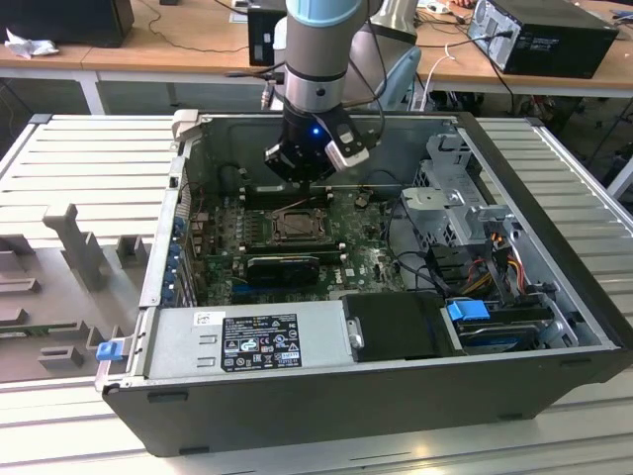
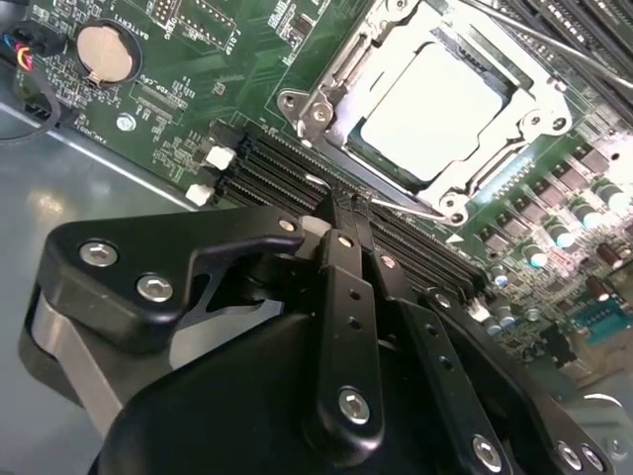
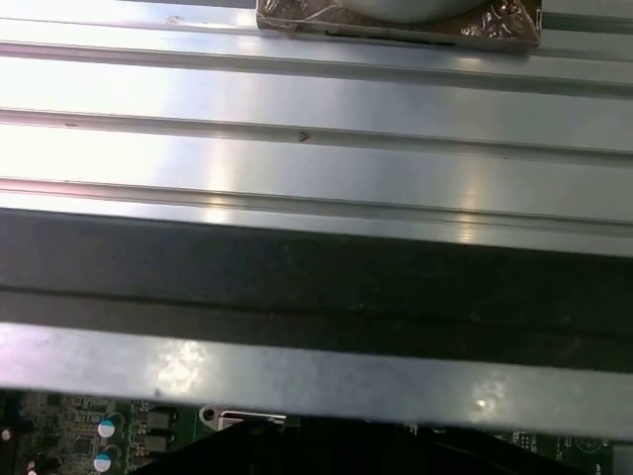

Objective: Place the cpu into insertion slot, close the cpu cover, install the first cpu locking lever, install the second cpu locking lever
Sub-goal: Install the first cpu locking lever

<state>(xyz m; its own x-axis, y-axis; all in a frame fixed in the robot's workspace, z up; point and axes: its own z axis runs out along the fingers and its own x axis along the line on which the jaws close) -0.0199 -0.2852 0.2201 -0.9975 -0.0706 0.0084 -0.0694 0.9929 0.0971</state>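
Cpu (image 2: 433,111) seated in insertion slot (image 2: 361,153) on green motherboard (image 2: 227,69), cpu cover (image 2: 336,84) down around it. My gripper (image 2: 346,213) hovers just beside the slot, jaws pinched together, holding nothing. Open computer case (image 1: 554,188) all round.

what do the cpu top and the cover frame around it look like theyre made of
The cpu top looks like matte, pale silvery metal: flat and evenly bright, without sharp reflections. The cpu cover seems to be stamped bare steel or similar, satin silver, with thin bent edges and glints at its corners.
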